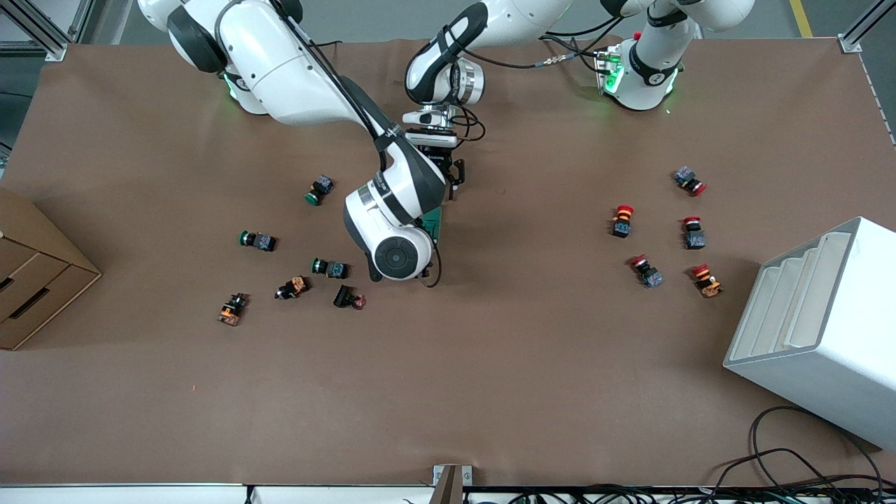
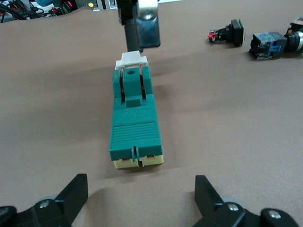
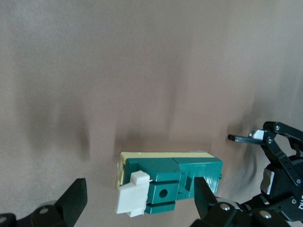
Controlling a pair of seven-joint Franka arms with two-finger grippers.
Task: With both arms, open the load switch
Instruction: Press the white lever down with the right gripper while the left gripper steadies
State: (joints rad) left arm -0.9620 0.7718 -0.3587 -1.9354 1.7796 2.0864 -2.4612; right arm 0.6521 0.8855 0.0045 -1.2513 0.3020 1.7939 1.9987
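Observation:
The load switch (image 2: 135, 118) is a dark-green block lying flat on the brown table mid-table, with a white tab (image 2: 131, 59) at one end and a cream base at the other. In the front view only a green edge of the load switch (image 1: 435, 222) shows beside the right arm's wrist. My left gripper (image 2: 140, 179) is open, low over the table just off the cream end, not touching it. My right gripper (image 3: 139, 182) is open and is held above the tab (image 3: 135, 194) end. One of its fingers (image 3: 204, 191) is above the green body, the other well clear.
Green-capped and dark push-buttons (image 1: 257, 241) lie scattered toward the right arm's end, beside a cardboard box (image 1: 31, 269). Red-capped push-buttons (image 1: 622, 220) lie toward the left arm's end, next to a white slotted rack (image 1: 819, 329). Cables (image 1: 784, 469) trail at the table's front edge.

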